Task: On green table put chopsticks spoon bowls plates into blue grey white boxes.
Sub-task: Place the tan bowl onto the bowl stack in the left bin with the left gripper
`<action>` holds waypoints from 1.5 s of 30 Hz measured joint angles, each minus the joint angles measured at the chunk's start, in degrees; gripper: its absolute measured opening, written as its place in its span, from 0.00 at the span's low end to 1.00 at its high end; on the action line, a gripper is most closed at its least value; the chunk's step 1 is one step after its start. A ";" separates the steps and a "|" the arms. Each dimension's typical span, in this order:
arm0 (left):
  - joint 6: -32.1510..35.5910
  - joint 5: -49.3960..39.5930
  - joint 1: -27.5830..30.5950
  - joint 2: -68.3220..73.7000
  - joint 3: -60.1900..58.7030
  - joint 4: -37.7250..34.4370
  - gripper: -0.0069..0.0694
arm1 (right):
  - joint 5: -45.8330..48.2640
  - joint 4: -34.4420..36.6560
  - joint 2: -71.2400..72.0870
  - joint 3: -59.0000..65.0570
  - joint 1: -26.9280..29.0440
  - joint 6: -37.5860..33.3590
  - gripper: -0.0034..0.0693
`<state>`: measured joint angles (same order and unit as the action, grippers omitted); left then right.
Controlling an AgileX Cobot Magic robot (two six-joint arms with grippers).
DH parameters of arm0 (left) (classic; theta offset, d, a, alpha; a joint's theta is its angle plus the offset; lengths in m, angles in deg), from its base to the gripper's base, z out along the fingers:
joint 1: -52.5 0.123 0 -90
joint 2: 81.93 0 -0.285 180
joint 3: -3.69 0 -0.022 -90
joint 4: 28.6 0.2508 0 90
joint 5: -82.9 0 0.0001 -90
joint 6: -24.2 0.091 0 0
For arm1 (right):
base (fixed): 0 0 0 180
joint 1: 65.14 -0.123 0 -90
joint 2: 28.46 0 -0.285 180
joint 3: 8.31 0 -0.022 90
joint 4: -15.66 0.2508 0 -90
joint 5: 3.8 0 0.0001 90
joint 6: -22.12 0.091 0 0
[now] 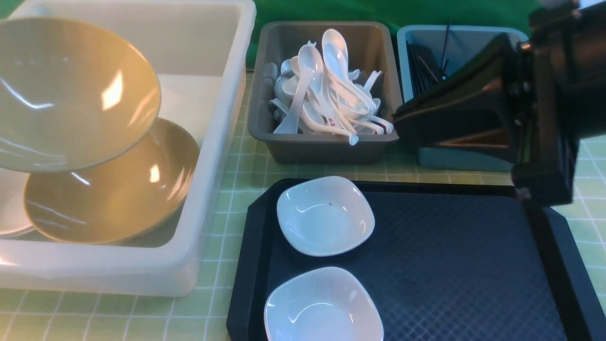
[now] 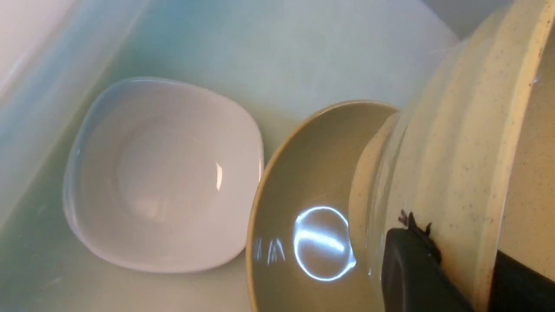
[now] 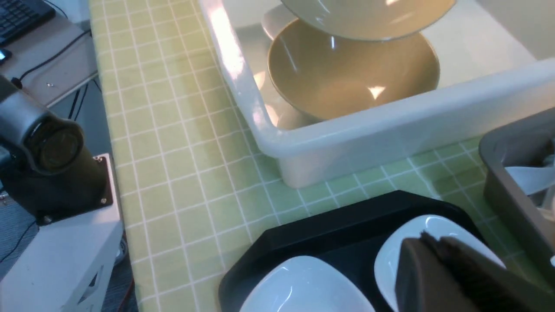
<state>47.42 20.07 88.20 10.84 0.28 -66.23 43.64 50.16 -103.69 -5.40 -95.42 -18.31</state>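
Tan bowl [image 1: 71,94] hangs tilted, pinched by its rim in my left claw [image 2: 464,268]; a slip could crack the bowl beneath [image 1: 113,194]. Right claw [image 1: 402,118] clenched, empty.

Cropped by left edge: upper bowl [image 1: 71,94]. Cut off by bottom edge: near plate [image 1: 323,305]. Partly hidden behind right gripper [image 1: 400,118]: chopsticks [image 1: 423,66], blue box [image 1: 461,42].

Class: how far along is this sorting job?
Done: white spoons in grey bin, black chopsticks in blue bin, one tan round bowl in white tub. In hand: left pincer holds a second tan bowl above it. Left: two white square dishes on black tray.
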 joint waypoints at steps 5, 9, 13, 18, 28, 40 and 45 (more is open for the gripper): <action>1.02 0.12 -4.19 3.82 -0.06 1.75 0.11 | 0.33 -0.11 -0.77 0.00 0.00 -0.05 0.11; -1.86 1.20 -5.95 6.26 -0.06 7.00 0.11 | 0.01 -0.74 -0.77 0.00 0.00 -0.05 0.11; -4.52 2.38 -5.95 8.55 -0.12 8.92 0.11 | -0.19 -4.05 -0.77 0.00 0.00 -0.05 0.11; -7.09 3.03 -7.49 9.03 -0.29 10.28 0.12 | -0.45 -6.08 -0.77 0.00 0.00 0.05 0.12; -15.79 3.95 -13.69 9.03 -0.29 20.60 0.34 | -0.45 -6.28 -0.77 0.00 0.00 0.11 0.13; -22.44 -0.91 -18.15 8.49 2.74 28.58 0.87 | -0.44 -6.33 -0.77 0.00 0.00 0.17 0.15; -22.20 -5.20 -18.90 5.03 6.02 27.96 0.90 | -0.16 -6.33 -0.77 0.00 0.00 2.30 0.16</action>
<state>25.22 14.87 69.30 15.87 6.30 -38.27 43.48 43.83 -104.45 -5.40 -95.42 -16.02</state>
